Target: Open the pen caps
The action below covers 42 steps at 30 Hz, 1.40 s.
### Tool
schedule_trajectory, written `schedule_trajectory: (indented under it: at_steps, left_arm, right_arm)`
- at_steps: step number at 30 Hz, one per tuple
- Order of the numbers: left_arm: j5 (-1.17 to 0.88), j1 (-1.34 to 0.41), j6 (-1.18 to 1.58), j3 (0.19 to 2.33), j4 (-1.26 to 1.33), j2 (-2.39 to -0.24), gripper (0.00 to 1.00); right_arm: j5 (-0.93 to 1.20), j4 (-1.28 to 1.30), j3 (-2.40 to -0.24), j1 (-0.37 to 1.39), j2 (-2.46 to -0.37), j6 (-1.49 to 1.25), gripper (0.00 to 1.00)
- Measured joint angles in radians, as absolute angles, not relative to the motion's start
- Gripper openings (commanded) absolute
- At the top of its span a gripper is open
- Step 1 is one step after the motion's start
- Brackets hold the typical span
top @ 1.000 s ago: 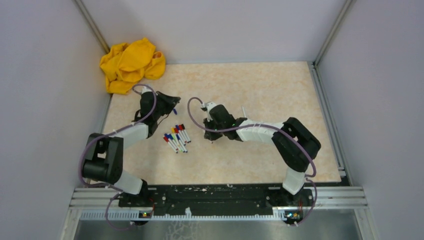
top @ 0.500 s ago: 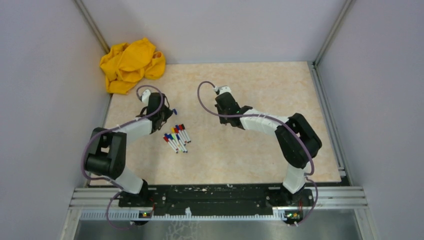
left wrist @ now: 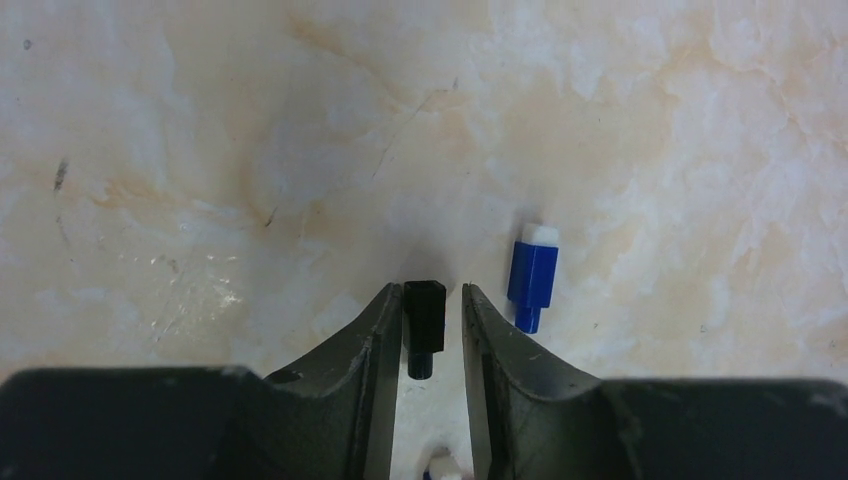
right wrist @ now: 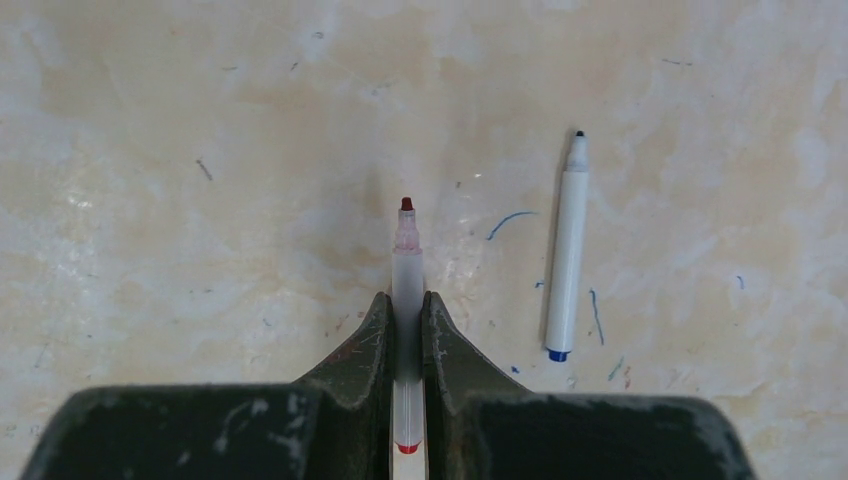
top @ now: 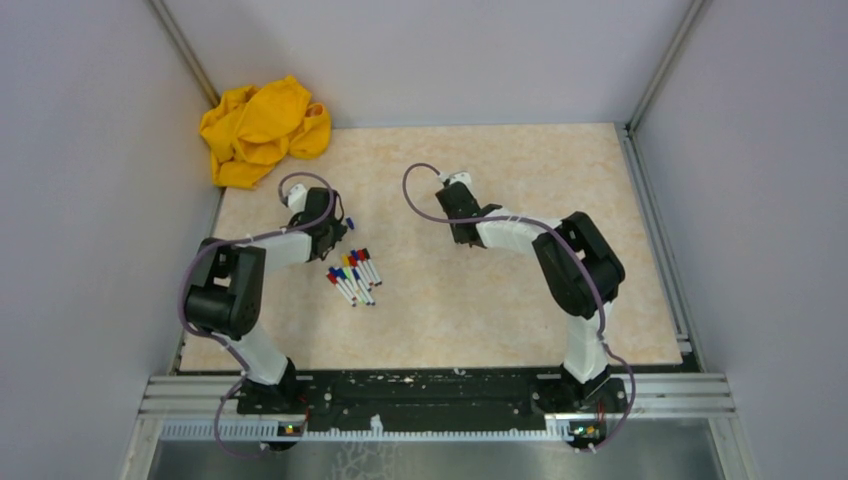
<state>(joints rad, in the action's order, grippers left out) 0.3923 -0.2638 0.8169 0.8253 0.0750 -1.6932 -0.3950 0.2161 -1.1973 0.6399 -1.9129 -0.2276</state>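
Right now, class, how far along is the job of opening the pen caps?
Done: a blue cap and one uncapped marker lie loose. In hand: the right gripper clamps a bare red-tipped marker; a black cap sits between the left gripper's parted fingers. Left: the capped pens.

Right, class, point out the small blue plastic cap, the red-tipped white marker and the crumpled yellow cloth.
small blue plastic cap (left wrist: 532,273), left wrist view, its blue body.
red-tipped white marker (right wrist: 406,268), right wrist view, bare barrel.
crumpled yellow cloth (top: 262,128), top view, bundle's centre.

Crumpled yellow cloth at the far left corner of a beige marbled tabletop
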Motion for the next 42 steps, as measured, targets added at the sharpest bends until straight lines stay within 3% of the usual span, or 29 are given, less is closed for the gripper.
schedule_trajectory:
  at_steps: [6, 10, 15, 19, 31, 42]
  left_arm:
    - [0.400, -0.264, 0.817, 0.840, 0.073, -1.705, 0.40]
    - [0.403, -0.264, 0.819, 0.841, 0.074, -1.702, 0.58]
    - [0.404, -0.264, 0.818, 0.841, 0.067, -1.685, 0.67]
    - [0.402, -0.264, 0.820, 0.841, 0.066, -1.677, 0.68]
    - [0.400, -0.270, 0.836, 0.836, 0.059, -1.581, 0.68]
    - [0.408, -0.275, 0.879, 0.692, 0.057, -1.349, 0.78]
  right_arm:
    - [-0.440, 0.218, -1.223, 0.613, -1.929, -0.207, 0.03]
    - [-0.468, 0.213, -1.228, 0.601, -1.949, -0.194, 0.14]
    - [-0.482, 0.210, -1.238, 0.599, -1.959, -0.183, 0.24]
    - [-0.493, 0.210, -1.238, 0.599, -1.959, -0.179, 0.32]
    - [-0.494, 0.152, -1.172, 0.615, -1.901, -0.113, 0.37]
    - [-0.389, 0.121, -1.181, 0.794, -1.818, -0.101, 0.46]
